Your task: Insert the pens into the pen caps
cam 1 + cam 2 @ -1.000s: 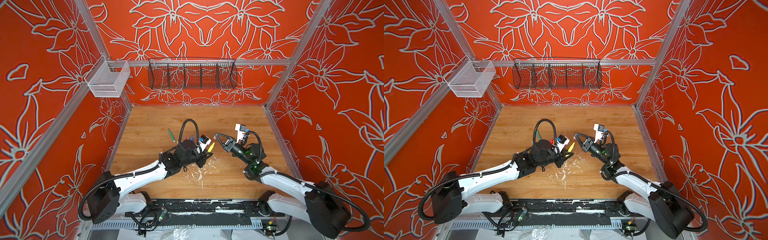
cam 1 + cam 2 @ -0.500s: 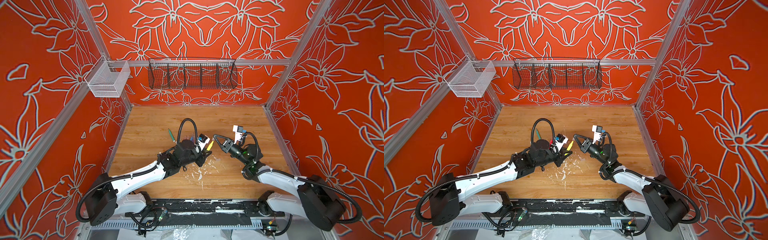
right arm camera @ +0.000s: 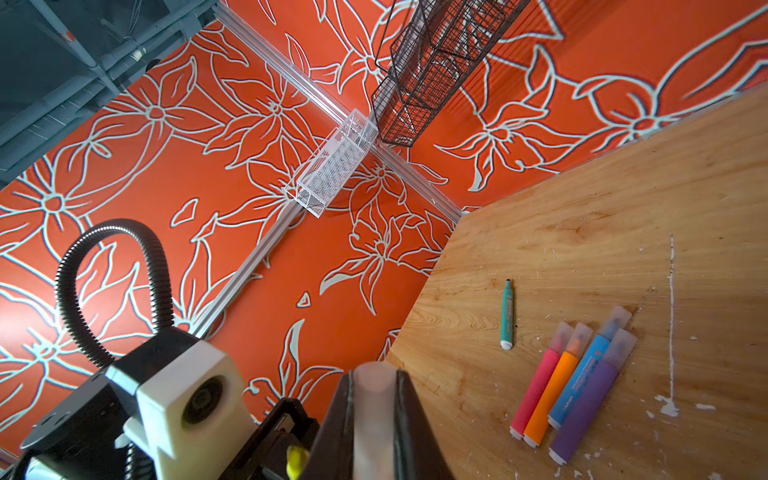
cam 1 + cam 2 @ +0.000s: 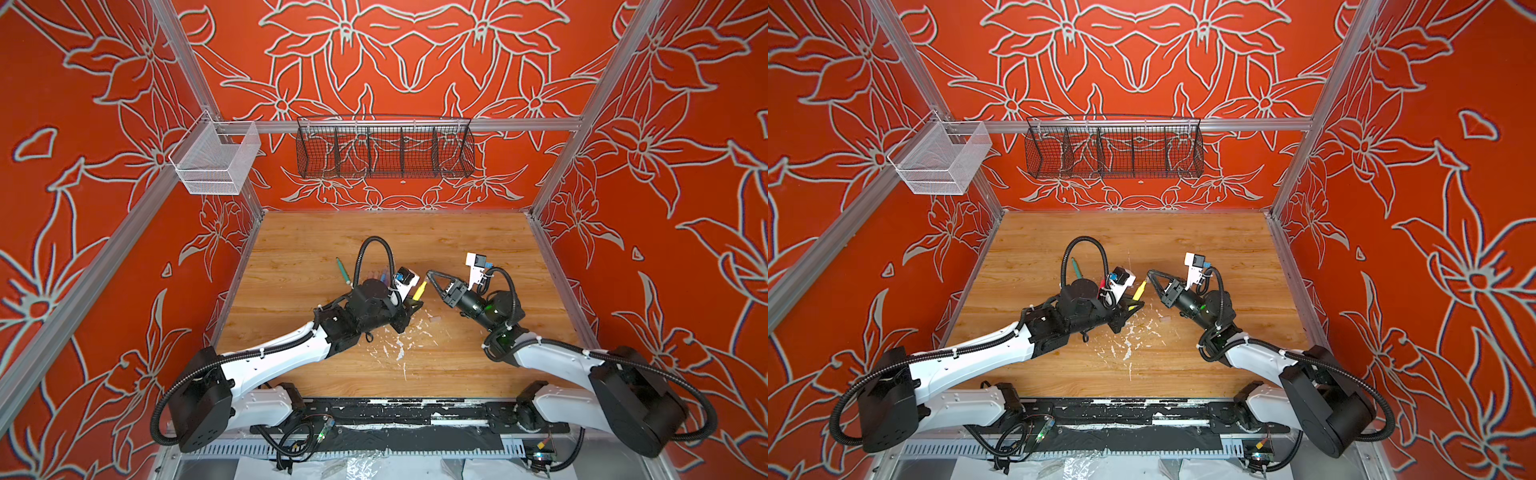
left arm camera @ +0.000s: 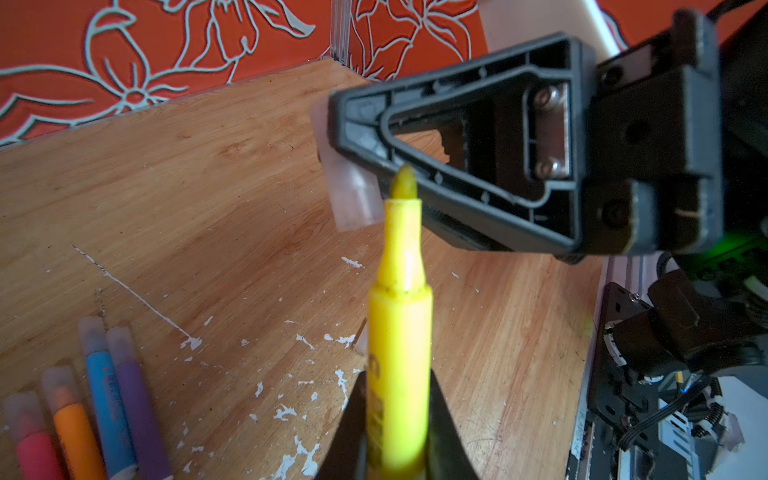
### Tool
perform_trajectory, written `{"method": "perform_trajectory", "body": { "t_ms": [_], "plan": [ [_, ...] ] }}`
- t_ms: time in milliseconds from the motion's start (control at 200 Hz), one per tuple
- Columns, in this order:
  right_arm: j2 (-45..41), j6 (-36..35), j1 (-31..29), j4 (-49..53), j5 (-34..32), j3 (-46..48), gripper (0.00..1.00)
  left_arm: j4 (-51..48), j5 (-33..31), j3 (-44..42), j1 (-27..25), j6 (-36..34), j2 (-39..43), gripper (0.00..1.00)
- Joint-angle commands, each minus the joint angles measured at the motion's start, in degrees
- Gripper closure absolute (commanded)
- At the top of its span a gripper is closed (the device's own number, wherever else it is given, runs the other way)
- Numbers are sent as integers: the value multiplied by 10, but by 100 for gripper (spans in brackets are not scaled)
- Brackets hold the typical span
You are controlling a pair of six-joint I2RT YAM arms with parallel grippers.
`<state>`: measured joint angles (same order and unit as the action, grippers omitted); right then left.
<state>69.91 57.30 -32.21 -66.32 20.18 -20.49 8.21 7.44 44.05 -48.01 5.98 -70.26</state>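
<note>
My left gripper [image 5: 397, 386] is shut on a yellow pen [image 5: 400, 332], whose bare tip points at my right gripper [image 4: 430, 274]. The right gripper [image 3: 374, 376] is shut on a clear pen cap [image 3: 373, 411]. In the left wrist view the cap [image 5: 353, 195] sits just beside the pen's tip, not over it. Both top views show the yellow pen [image 4: 419, 289] [image 4: 1139, 290] and the two grippers meeting mid-table. A green pen [image 3: 508, 316] lies uncapped on the wood. Pink [image 3: 536, 390], orange [image 3: 555, 395], blue [image 3: 582, 374] and purple [image 3: 590, 399] pens lie side by side with caps on.
A small pale translucent piece [image 4: 434, 319] lies on the wooden table [image 4: 478, 374] among white paint flecks. A black wire basket [image 4: 384, 147] hangs on the back rail and a white mesh bin [image 4: 216, 160] on the left rail. Red patterned walls close three sides.
The right arm has shifted slightly left, so the cap is a little closer to the yellow pen's tip. Both grips are unchanged.
</note>
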Motion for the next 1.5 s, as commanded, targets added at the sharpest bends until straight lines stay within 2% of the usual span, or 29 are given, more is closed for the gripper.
{"method": "perform_trajectory", "body": {
  "t_ms": [0,285,636,1121,1496],
  "plan": [
    [-27,6,2,-9,-21,8,100,2,7,8,-2,-9,0,100],
    [-63,-6,3,14,-14,4,100,0,12,12,-3,-9,-8,100],
    [-23,6,3,-17,22,-13,100,-1,12,14,-2,-11,-10,100],
    [-53,-2,3,-3,-14,-3,100,-2,12,14,-4,-11,-10,100],
    [-45,4,2,-9,4,-13,100,-2,13,14,-3,-12,-11,100]
  ]
}}
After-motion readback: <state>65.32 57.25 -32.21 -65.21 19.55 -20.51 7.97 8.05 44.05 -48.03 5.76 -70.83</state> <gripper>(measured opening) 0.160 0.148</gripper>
